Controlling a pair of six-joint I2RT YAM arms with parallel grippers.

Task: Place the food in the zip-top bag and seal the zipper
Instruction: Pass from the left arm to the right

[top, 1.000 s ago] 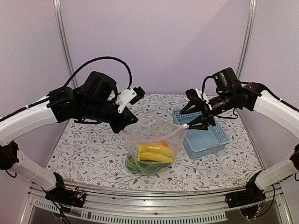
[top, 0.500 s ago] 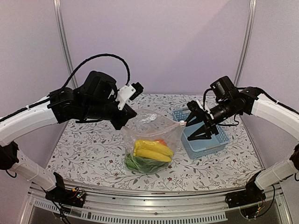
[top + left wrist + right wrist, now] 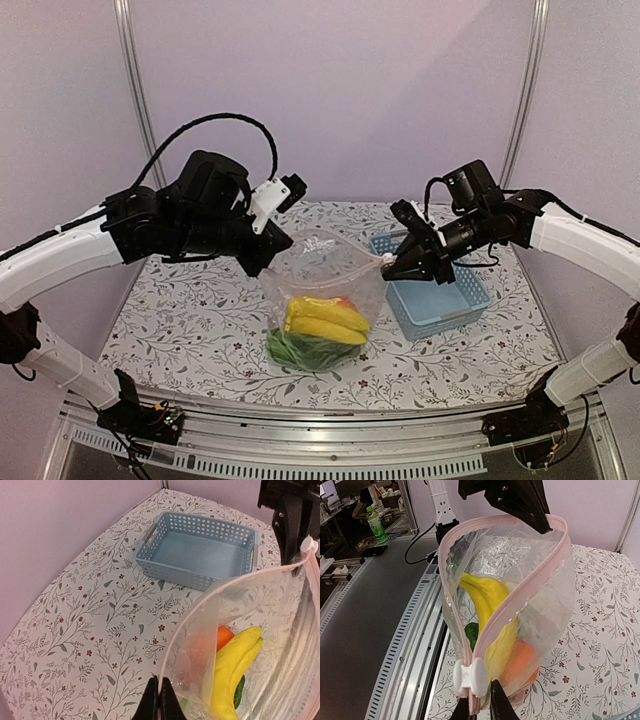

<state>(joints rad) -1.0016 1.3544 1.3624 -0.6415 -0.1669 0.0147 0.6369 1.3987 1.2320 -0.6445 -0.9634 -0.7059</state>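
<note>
The clear zip-top bag (image 3: 322, 285) hangs over the table between both arms. Inside it lie the food pieces: yellow bananas (image 3: 325, 318), a green piece (image 3: 298, 350) and an orange (image 3: 346, 302). My left gripper (image 3: 270, 268) is shut on the bag's left mouth corner (image 3: 167, 680). My right gripper (image 3: 481, 707) is shut on the bag's other end, just below the white slider (image 3: 470, 676). The pink zipper (image 3: 520, 600) gapes open, its two strips spread apart from the slider to the far corner. The bananas (image 3: 482, 597) and the orange (image 3: 520, 660) show through the plastic.
A light-blue plastic basket (image 3: 447, 300) stands on the flower-patterned tablecloth (image 3: 190, 320), right of the bag and under my right arm; nothing shows inside it (image 3: 200, 555). Purple walls close in the back and sides.
My right gripper has moved left to the bag's right corner and closed on it below the slider. The bag has drawn a little taller. The left gripper has kept its hold.
</note>
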